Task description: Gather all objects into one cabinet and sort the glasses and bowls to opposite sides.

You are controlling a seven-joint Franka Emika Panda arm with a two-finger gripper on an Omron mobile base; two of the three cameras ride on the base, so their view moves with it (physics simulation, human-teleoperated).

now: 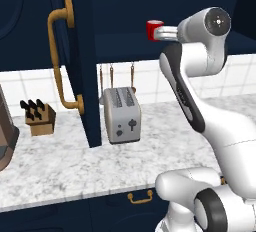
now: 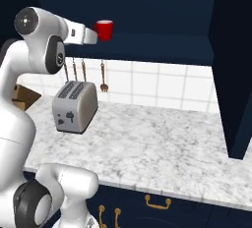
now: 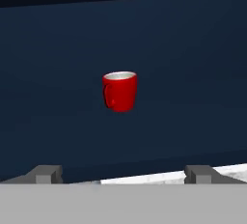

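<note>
The little red cup (image 3: 120,91) sits inside the open dark blue cabinet (image 1: 82,66), and the robot's gripper (image 3: 123,174) is spread wide with nothing in it, so a clumsy reach might knock the cup over.

Left base view: from behind white arm's left, facing forward-down over white-grey marbled bench (image 1: 60,168), mid range. Right base view: same, from arm's right. Both share silver two-slot toaster (image 1: 121,114) below end effector, small glossy red cup (image 2: 104,29) just ahead of it, open dark navy cabinet (image 2: 147,45). Hand view: looks along end effector (image 3: 123,175) into cabinet, cup straight ahead, near.
</note>
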